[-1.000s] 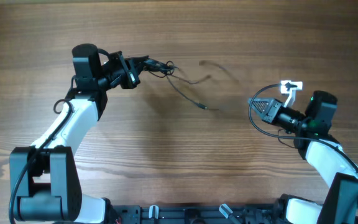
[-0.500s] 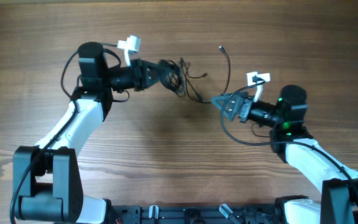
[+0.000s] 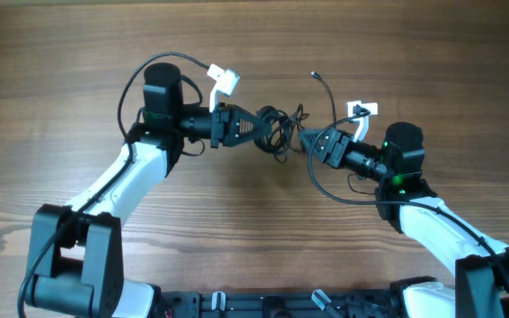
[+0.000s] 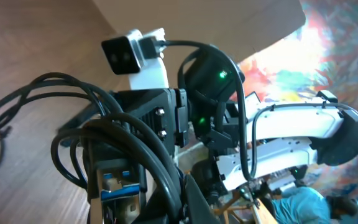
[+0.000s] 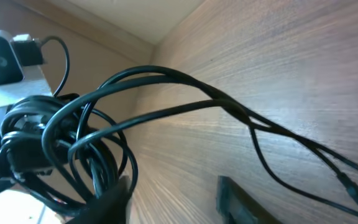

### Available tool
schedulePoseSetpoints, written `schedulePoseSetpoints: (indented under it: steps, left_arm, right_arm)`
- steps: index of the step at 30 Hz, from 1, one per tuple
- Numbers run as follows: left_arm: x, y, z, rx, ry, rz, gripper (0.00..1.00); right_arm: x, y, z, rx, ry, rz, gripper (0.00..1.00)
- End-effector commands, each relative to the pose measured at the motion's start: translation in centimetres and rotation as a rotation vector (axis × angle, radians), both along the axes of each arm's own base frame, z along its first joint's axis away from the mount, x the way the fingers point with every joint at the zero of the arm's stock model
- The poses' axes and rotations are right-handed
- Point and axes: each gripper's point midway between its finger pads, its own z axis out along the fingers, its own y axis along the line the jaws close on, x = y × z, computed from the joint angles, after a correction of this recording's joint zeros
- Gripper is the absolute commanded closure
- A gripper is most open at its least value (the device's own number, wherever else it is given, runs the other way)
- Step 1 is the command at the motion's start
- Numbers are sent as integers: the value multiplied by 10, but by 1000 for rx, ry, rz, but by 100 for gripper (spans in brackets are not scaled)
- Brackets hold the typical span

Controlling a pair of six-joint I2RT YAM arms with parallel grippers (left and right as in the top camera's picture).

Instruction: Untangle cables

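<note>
The cables (image 3: 278, 124) are thin black cords bunched in a knotted bundle at mid-table. My left gripper (image 3: 259, 126) is shut on the bundle's left side. In the left wrist view the cords (image 4: 157, 155) loop across my left gripper (image 4: 185, 202) and run down between its fingers. One loose strand curves up to a small plug (image 3: 315, 75). My right gripper (image 3: 308, 140) faces the bundle from the right, jaws apart with nothing between them. In the right wrist view the coiled loops (image 5: 73, 143) lie around my left gripper, and two strands (image 5: 185, 81) trail right.
The wooden table (image 3: 237, 238) stretches all round. White wrist cameras (image 3: 224, 79) (image 3: 360, 110) with thicker black leads sit on both arms. The two grippers point at each other only a short way apart.
Both arms have swung in towards the middle. The left one carried the bundle rightward. The right gripper moved left up to the bundle and its jaws now stand apart.
</note>
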Motion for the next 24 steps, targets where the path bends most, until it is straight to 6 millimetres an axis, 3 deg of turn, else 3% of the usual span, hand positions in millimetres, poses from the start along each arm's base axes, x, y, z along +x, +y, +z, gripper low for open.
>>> schedulePoseSetpoints:
  steps: [1,4,8,11,13,16,21,23,24]
  left_arm:
    - [-16,-23,9,1,-18,-59,96]
    - [-16,-33,6,20,-23,-37,96]
    - [-15,-36,5,30,-3,-26,96]
    - [6,-37,-4,82,71,106,95]
    - [8,-37,-5,89,89,121,94]
    - [4,-37,-14,117,152,118,94]
    - [-7,-45,-26,165,220,104,94]
    - [-4,-47,-29,178,214,130,95]
    - [1,-46,-32,190,211,161,96]
  right_arm:
    - [-9,9,12,1,-88,91,42]
    - [-20,16,25,27,-160,177,38]
    - [-20,17,25,28,-158,178,39]
    - [-22,17,25,30,-159,189,39]
    - [-10,11,18,3,-136,113,31]
    - [10,-2,12,-38,-122,-29,28]
    - [28,-12,35,15,-178,-142,28]
    - [26,-11,33,19,-159,-131,21]
    - [22,-12,15,-6,-78,-128,5]
